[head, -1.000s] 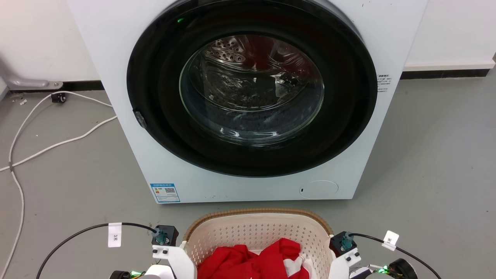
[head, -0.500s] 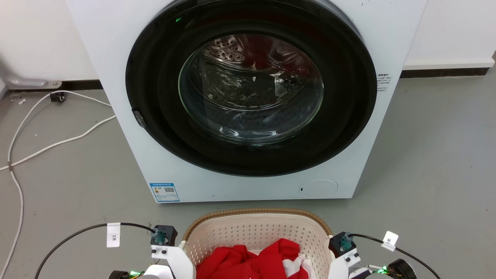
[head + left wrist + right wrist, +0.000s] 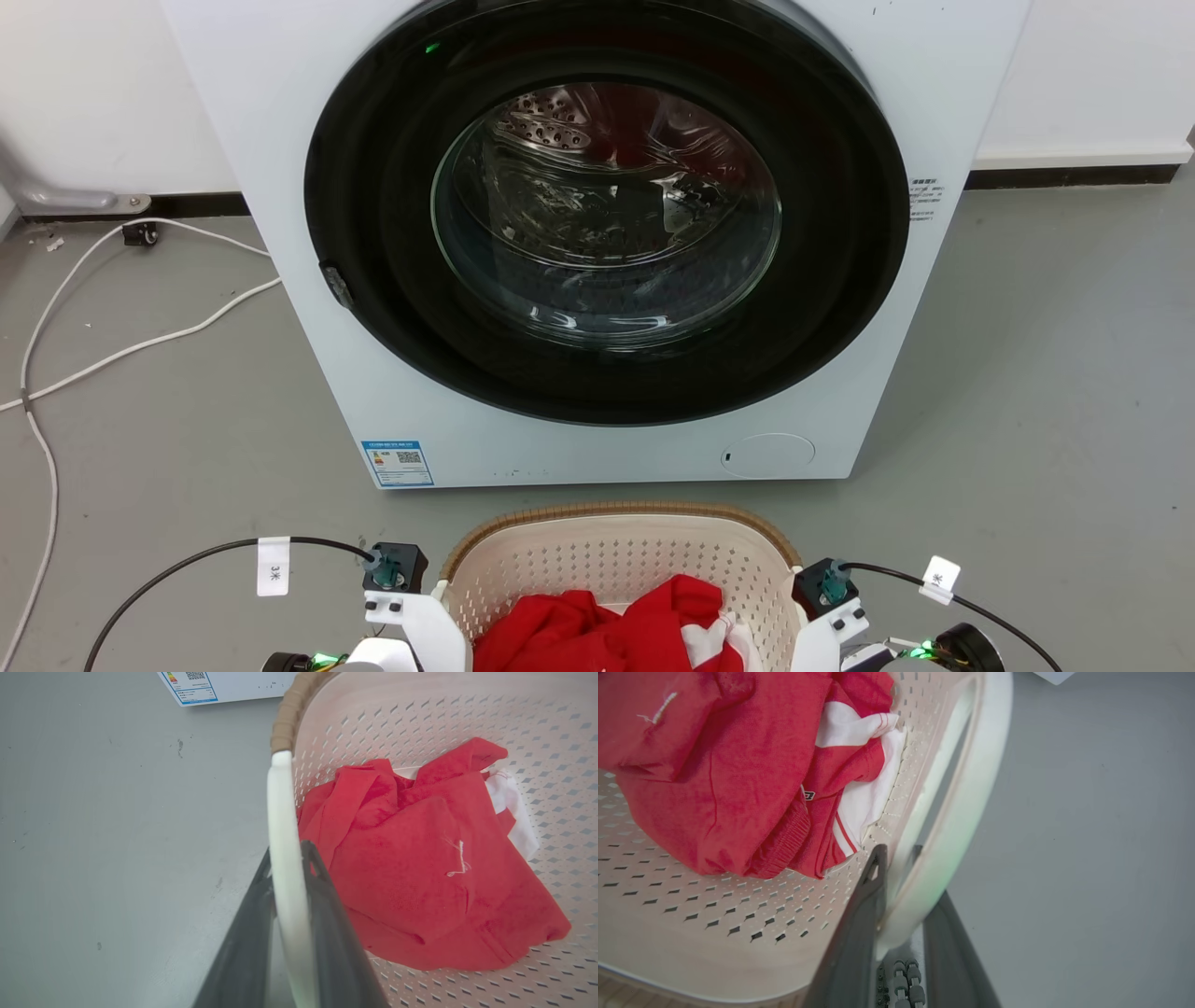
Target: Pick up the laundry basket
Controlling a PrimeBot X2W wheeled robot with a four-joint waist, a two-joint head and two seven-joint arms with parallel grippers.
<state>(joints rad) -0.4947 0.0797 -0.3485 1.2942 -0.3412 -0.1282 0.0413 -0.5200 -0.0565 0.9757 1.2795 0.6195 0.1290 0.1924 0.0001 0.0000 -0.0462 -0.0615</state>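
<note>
Plainly, the grasp is made and the lift is the step in hand. In the head view the basket [image 3: 621,560] shows at 6 o'clock against the grey floor [image 3: 1027,420], just in front of the washer [image 3: 597,233], which fills 12 o'clock with its door shut. Red clothes [image 3: 411,858] with a bit of white lie bunched in the bottom of the basket. The left gripper [image 3: 287,858] is at the basket's 9 o'clock side, its two dark fingers narrowed onto the white left handle [image 3: 282,826], one finger on each side of the loop. The right gripper [image 3: 899,858] is at the 3 o'clock side and pinches the right handle [image 3: 966,788] the same way, one finger inside the loop and one outside. Whether the base has left the floor cannot be told from these views. The next move seems to call for both arms to rise together at an even rate, so that the basket hangs level between them. If one side leads, the basket will probably tip and the clothes will slide toward the low side. The handles are thin, smooth plastic, so a firm pinch looks needed to stop them slipping. The washer is close, so a straight rise would likely suit better than any swing toward 12 o'clock.
</note>
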